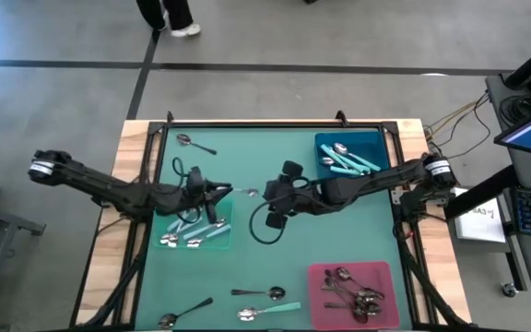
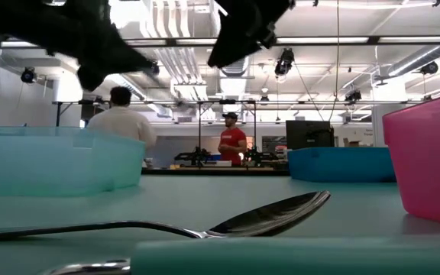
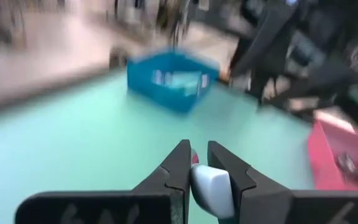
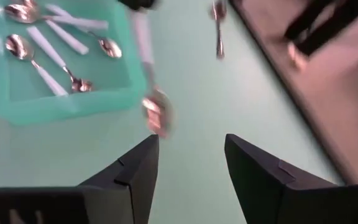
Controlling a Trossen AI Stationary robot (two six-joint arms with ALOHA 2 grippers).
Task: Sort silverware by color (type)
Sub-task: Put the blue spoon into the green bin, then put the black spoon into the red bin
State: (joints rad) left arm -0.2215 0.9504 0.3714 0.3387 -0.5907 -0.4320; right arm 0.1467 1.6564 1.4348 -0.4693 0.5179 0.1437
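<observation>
I judge these spoons light, stiff and slick at the bowl, so the handle is the place to pinch. My left hand (image 3: 196,163) is pinched on a pale-handled spoon (image 3: 211,190) by its handle, above mid-desk (image 1: 247,166) beside the teal tray (image 1: 224,242). My right hand (image 4: 190,163) stands spread and empty, just across from it.

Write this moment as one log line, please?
left gripper: shut on pale-handled spoon, beside mint tray | right gripper: open, empty, mid-table | stage: handover
</observation>
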